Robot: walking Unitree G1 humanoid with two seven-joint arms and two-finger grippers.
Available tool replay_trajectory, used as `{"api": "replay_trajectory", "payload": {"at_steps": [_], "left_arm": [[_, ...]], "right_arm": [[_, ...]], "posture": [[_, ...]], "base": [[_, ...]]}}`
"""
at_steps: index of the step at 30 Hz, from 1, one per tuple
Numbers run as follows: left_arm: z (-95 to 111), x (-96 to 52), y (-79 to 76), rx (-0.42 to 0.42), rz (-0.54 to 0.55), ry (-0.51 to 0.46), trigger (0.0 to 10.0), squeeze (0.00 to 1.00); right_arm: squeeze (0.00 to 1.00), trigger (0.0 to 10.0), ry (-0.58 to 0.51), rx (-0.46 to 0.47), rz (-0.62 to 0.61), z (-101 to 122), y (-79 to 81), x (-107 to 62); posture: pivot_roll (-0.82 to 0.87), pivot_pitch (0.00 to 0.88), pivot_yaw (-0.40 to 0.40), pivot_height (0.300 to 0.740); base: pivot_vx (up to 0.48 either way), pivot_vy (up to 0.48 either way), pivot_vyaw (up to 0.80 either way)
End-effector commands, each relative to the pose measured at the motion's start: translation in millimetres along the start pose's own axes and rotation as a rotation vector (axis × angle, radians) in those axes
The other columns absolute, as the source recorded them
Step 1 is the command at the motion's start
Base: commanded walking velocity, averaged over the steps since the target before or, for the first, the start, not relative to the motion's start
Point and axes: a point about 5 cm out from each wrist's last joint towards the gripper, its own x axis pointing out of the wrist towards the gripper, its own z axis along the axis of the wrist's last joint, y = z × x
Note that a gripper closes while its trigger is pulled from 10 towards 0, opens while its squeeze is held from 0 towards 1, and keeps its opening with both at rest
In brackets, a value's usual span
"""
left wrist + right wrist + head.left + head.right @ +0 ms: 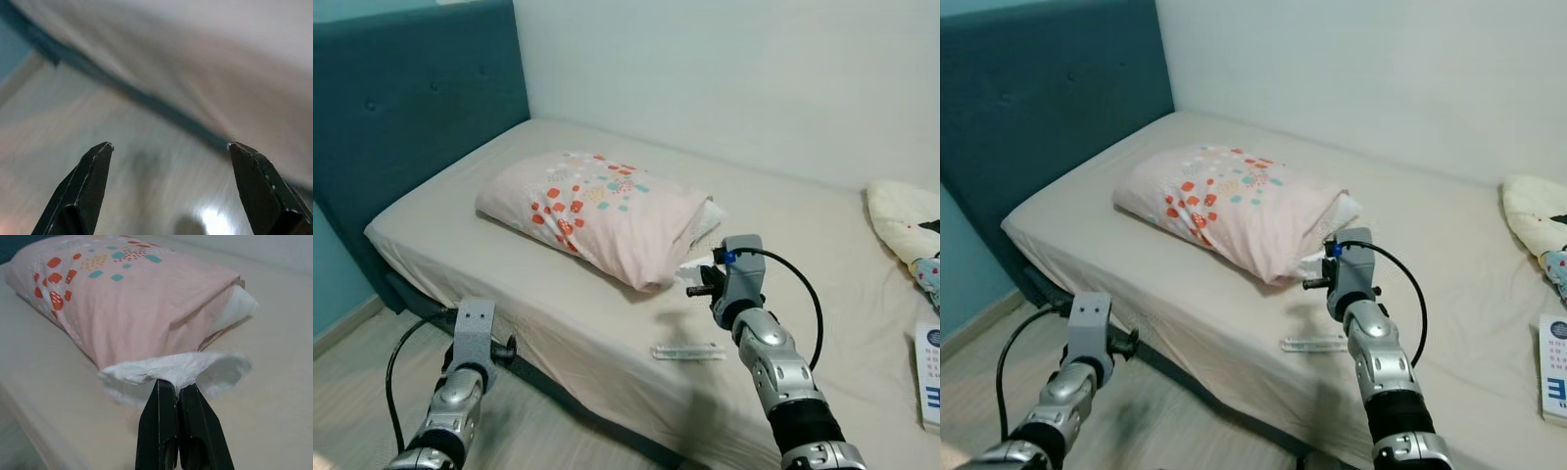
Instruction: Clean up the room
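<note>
Setting: a bed with a beige fitted sheet [558, 323] stands against a white wall [724, 78], with a teal padded headboard [401, 108] at its left end and pale wood-look floor [352, 362] along its near edge.
Pillow: a pale pink pillow with orange, teal and yellow squares [597, 211] lies near the headboard end of the bed, its open end turned to the right with white filling showing.
Tissue: a crumpled white tissue [176, 369] is held up above the sheet, at the pillow's near right corner.
Right gripper: the right gripper [177, 384] reaches over the bed's near edge to the pillow corner; its two black fingers [164, 431] are pressed together, pinching the front edge of the tissue.
Left gripper: the left gripper [168, 147] hangs low by the near edge of the bed, above the floor, with its fingers [88, 181] spread wide and nothing between them.
Thin strip: a small flat clear wrapper-like strip [688, 352] lies on the sheet near the bed's near edge, just left of the right arm.
Right end of bed: a cream patterned cushion or soft item [906, 220] lies toward the far right, and a white and blue booklet [929, 377] lies at the right edge.
</note>
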Motion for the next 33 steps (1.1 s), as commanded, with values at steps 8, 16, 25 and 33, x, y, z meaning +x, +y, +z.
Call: {"api": "replay_trajectory", "payload": {"at_steps": [8, 16, 25, 33], "left_arm": [[-49, -18.4, 12.4, 0.088, 0.025, 0.183, 10.0, 0.00], [-86, -38.2, 19.2, 0.124, 0.031, 0.318, 10.0, 0.00], [-119, -59.1, 15.4, 0.122, 0.038, 0.458, 10.0, 0.00], [-120, -59.4, 6.2, 0.114, 0.037, 0.492, 10.0, 0.00]], "right_arm": [[0.00, 0.0, 0.066, -0.002, -0.003, -21, -1.0, -1.8], [0.00, 0.0, 0.171, 0.007, -0.033, -52, -6.1, -10.8], [0.00, 0.0, 0.496, 0.014, -0.145, -140, -25.0, -60.8], [0.00, 6.0, 0.677, 0.062, -0.224, -183, -31.1, -101.9]], "posture": [[0.05, 0.000, -0.041, 0.684], [0.05, 0.000, -0.044, 0.704], [0.04, 0.000, -0.055, 0.729], [0.03, 0.000, -0.057, 0.739]], "base": [[0.000, 0.000, 0.00], [0.000, 0.000, 0.00], [0.000, 0.000, 0.00], [0.000, 0.000, 0.00]]}}
